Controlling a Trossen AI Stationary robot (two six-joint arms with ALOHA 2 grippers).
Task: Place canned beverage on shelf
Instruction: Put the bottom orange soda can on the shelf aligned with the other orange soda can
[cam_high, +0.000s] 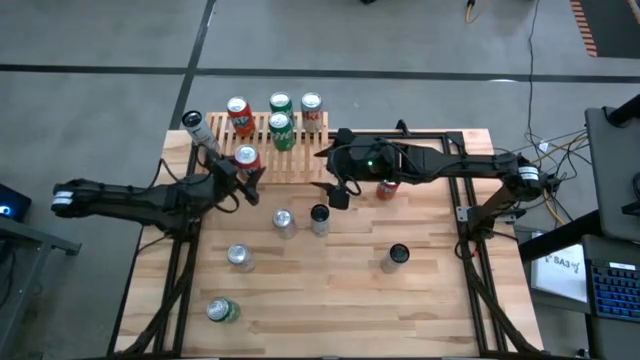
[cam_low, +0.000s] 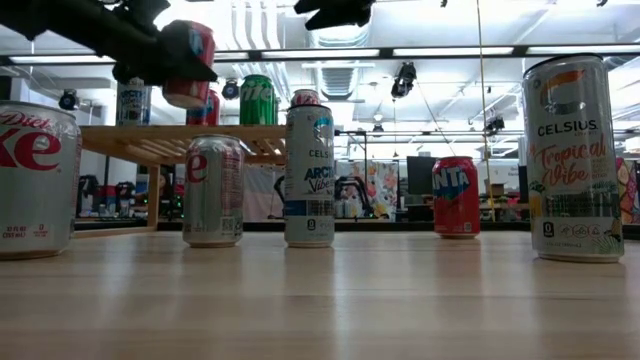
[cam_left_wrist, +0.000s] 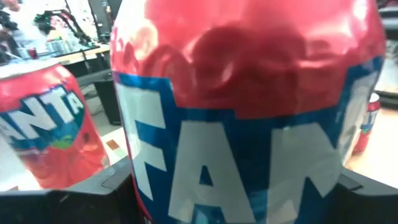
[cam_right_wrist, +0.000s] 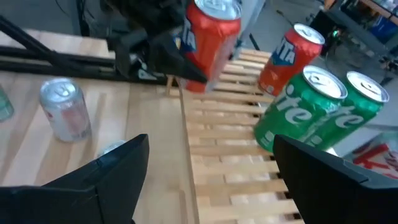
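Observation:
The shelf (cam_high: 300, 160) is a light-wood slatted rack at the table's far left. Standing on it are a red Fanta can (cam_high: 238, 115), two green cans (cam_high: 281, 118), a red-and-white can (cam_high: 312, 110) and a white can (cam_high: 195, 126). My left gripper (cam_high: 245, 172) reaches in from the table's left and is shut on another red Fanta can (cam_high: 246, 157), held above the shelf's near edge (cam_right_wrist: 186, 118). My right gripper (cam_high: 338, 192) hangs open over the table just right of the shelf, with nothing between its fingers (cam_right_wrist: 99, 183). My left gripper pinches the red Fanta can's side wall (cam_left_wrist: 249, 155) between its two fingers, one on each side of the can. The fingers (cam_low: 150, 60) come in about level from the table's left. The can (cam_low: 190, 60) is lifted clear above the shelf top (cam_low: 180, 132), leaning slightly.
Loose cans stand on the table near of the shelf: two silver ones (cam_high: 283, 221) (cam_high: 240, 257), two dark-topped ones (cam_high: 320, 216) (cam_high: 397, 257) and a red Fanta can (cam_high: 386, 188) under my right arm. A green can (cam_high: 222, 310) is near the front left.

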